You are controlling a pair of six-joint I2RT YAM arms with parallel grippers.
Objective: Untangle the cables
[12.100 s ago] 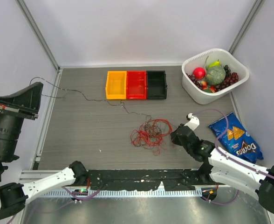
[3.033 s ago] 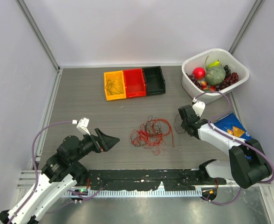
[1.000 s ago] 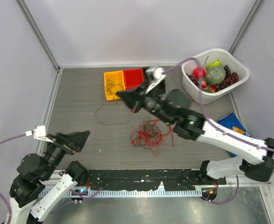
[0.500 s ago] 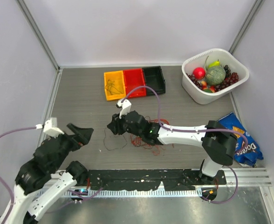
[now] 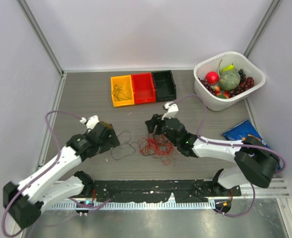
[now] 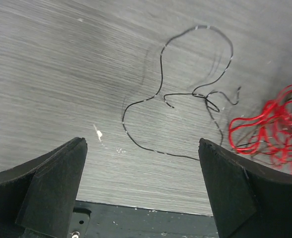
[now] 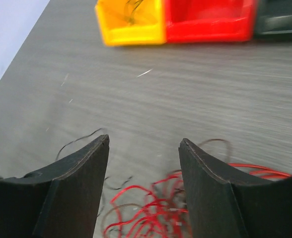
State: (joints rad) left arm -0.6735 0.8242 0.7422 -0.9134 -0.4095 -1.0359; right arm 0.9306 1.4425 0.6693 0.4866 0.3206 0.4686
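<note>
Cables [image 5: 158, 144] — a loose knot of red loops with a few dark strands through it — lie on the table [image 5: 86, 109] about mid-floor, nearer than the bins. One black wire [image 5: 122, 147] lies apart on the knot's left, flat on the table in an open curl, its right end close to the red loops

Left gripper [image 5: 112, 140] sits low at the black wire's left edge, jaws spread wide, nothing between them. In the left wrist view its fingers [image 6: 51, 183] frame the black wire [image 6: 161, 82], with the cables [image 6: 270, 124] at the right edge

Right gripper [image 5: 153, 124] sits at the far side of the knot, pointing toward the bins; jaws apart and empty. In the right wrist view the cables [image 7: 151, 208] lie low between the fingers [image 7: 81, 183]; contact cannot be told

Three bins stand in a row at the back: yellow bin [image 5: 122, 90], red bin [image 5: 143, 88], black bin [image 5: 164, 86]. A dark wire [image 5: 119, 91] lies curled in the yellow bin

Basket [image 5: 210, 101] of fruit stands far right — a blue chip bag [image 5: 241, 133] lies nearer, partly under the right arm
</note>
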